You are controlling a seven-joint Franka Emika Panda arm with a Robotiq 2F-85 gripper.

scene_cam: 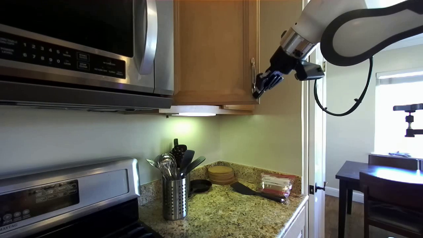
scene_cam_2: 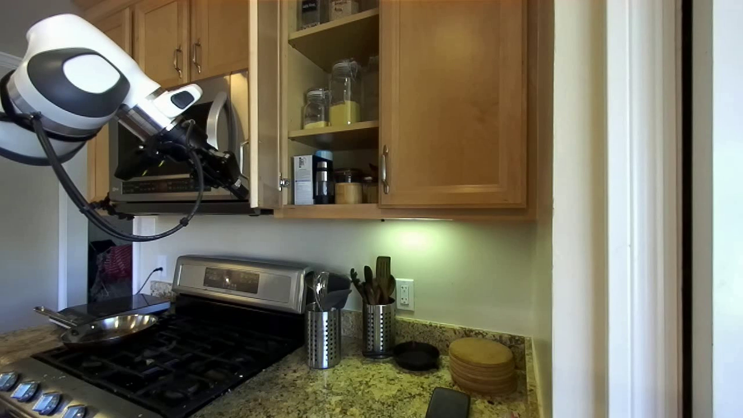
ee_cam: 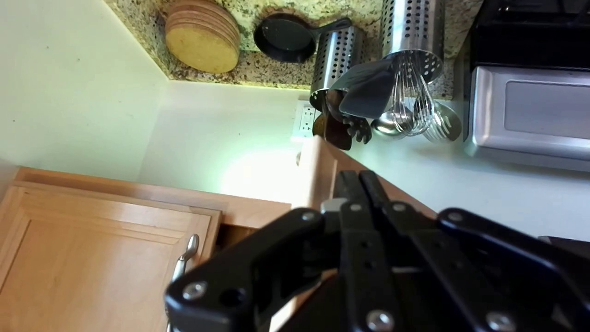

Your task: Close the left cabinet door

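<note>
Our gripper has its fingers pressed together, holding nothing that we can see. Its tips are right by the low end of the silver handle on the left cabinet door (we can't tell if they touch). That door stands wide open.

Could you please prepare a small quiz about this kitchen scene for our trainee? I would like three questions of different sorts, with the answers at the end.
1. True or false: the left cabinet door stands open.
2. Complete the sentence: in the wrist view, the whisk stands in a ...
3. Choose one: the claw is (a) wide open, (b) shut, (c) out of view.

Key: 1: true. 2: perforated steel holder. 3: b.
</note>
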